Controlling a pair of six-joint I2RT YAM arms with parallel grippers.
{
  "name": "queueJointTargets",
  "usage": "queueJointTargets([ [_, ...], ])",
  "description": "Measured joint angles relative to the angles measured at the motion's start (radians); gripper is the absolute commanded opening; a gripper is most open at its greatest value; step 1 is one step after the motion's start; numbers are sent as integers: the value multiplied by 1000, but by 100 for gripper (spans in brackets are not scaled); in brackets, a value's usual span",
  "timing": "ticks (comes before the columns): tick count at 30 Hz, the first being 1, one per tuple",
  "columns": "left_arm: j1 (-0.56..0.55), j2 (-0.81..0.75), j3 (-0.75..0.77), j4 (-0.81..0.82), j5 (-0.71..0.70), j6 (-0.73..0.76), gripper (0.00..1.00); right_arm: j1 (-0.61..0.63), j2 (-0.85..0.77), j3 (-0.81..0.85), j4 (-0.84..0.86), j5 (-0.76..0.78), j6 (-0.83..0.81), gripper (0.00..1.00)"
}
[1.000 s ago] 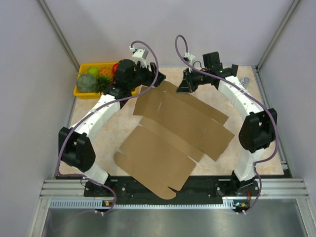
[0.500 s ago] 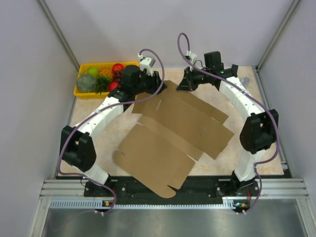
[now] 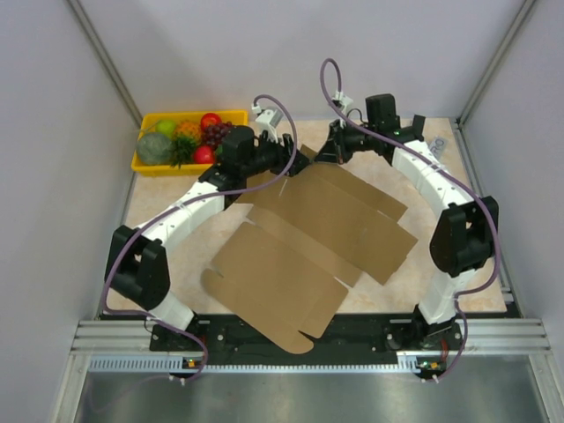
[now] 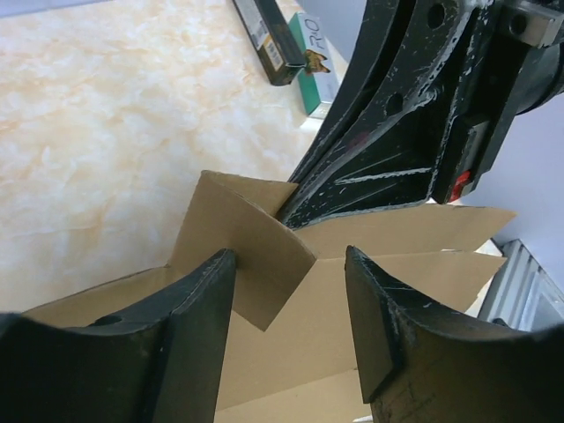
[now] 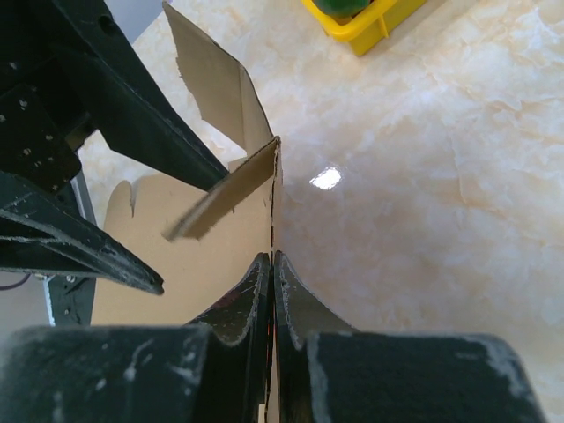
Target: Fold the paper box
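Top external view: the marble table (image 3: 167,238) carries a flat brown die-cut corrugated cardboard box sheet (image 3: 300,247) at its centre. At the sheet's 12 o'clock corner, the right end effector (image 5: 272,257) is closed, pinching a raised flap. The left end effector (image 4: 289,264) stands open, straddling that flap. A yellow plastic fruit tray (image 3: 163,169) sits at 10 o'clock.

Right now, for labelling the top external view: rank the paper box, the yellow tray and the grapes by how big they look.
1. paper box, by far the largest
2. yellow tray, clearly smaller
3. grapes, smallest, lying inside the tray
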Motion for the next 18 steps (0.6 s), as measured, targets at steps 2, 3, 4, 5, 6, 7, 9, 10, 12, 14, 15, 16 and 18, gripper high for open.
queueJointTargets([
  [2, -5, 11, 0, 31, 9, -21, 60, 0, -5, -1, 9, -6, 3, 0],
  [3, -7, 20, 0, 51, 18, -36, 60, 0, -8, -2, 14, -8, 3, 0],
  [4, -9, 32, 0, 71, 28, -47, 60, 0, -11, -5, 19, -11, 4, 0],
  [5, -10, 42, 2, 86, 34, -60, 60, 0, -18, -15, 30, -13, 7, 0],
  [6, -10, 56, 5, 101, 44, -72, 60, 0, -23, -24, 32, -11, 13, 0],
  [7, -11, 69, 8, 112, 50, -84, 60, -2, -25, -30, 35, -9, 14, 0],
  [9, -12, 85, 8, 124, 57, -101, 61, -8, -26, -43, 40, -3, 21, 0],
  [10, -13, 88, 8, 124, 58, -105, 61, -11, -26, -49, 41, -2, 24, 0],
  [12, -16, 86, 5, 121, 55, -105, 63, -12, -26, -53, 45, -1, 30, 0],
  [14, -18, 76, 3, 108, 45, -93, 64, -12, -28, -56, 56, 0, 31, 0],
  [15, -18, 63, -3, 95, 36, -85, 64, -12, -32, -61, 61, 0, 31, 0],
  [16, -18, 45, -12, 77, 21, -75, 64, -13, -36, -67, 64, -1, 31, 0],
  [18, -15, -10, -44, 47, -9, -60, 64, -19, -43, -73, 69, -3, 31, 0],
])
